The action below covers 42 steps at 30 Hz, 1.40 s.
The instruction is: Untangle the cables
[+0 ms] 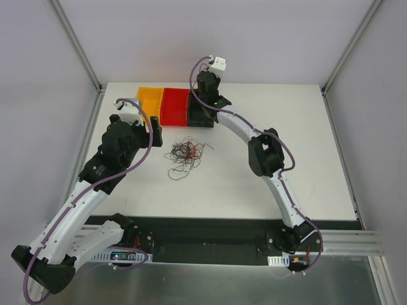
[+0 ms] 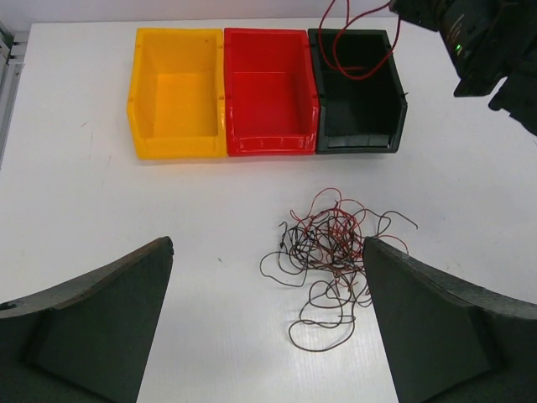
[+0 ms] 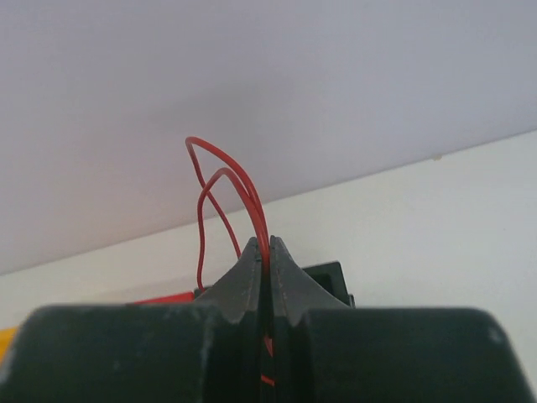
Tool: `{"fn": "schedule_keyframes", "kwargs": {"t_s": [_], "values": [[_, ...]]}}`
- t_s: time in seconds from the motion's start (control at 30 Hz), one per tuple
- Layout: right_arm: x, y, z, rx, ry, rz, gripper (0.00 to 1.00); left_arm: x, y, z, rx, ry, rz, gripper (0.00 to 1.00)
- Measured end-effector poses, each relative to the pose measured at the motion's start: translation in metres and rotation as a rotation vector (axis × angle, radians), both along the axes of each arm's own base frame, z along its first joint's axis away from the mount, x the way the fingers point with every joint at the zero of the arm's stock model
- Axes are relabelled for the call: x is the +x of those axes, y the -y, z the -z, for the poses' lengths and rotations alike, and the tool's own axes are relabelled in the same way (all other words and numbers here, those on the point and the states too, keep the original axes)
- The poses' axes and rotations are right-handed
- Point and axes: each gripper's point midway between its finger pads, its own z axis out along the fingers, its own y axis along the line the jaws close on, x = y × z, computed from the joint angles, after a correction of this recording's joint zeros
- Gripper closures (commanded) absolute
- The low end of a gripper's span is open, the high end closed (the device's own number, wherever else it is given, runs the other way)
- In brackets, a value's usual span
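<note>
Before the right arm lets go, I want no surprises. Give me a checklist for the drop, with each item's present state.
1. Right gripper shut on red wire: ok.
2. Wire's loop hanging over black bin: ok.
3. Held wire separate from tangle on table: ok, no linking strand visible.
4. Left gripper open, above the table: ok.
5. Black bin rather than red bin suits a red wire: cannot tell.
</note>
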Motion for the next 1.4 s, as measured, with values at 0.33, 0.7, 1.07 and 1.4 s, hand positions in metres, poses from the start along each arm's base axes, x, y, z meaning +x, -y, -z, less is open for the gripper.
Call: {"fn": "schedule_keyframes", "kwargs": {"t_s": [0.33, 0.7, 1.07, 1.4], "values": [[0.001, -0.003, 0.031, 0.019, -0.018, -0.045, 1.0, 0.0, 0.0, 0.001, -0.001, -0.002, 0.003, 0.05], [-0.041, 0.004, 0.104, -0.05, -0.142, -0.104, 1.0, -0.001, 0.003, 0.001, -0.007, -0.004, 0.016, 0.05], [-0.052, 0.015, 0.097, -0.061, -0.148, -0.132, 1.0, -0.002, 0.003, -0.001, -0.011, 0.001, 0.02, 0.05], [-0.058, 0.008, 0.084, -0.13, -0.168, -0.216, 1.0, -0.003, 0.005, -0.001, -0.015, 0.0, 0.029, 0.05]]}}
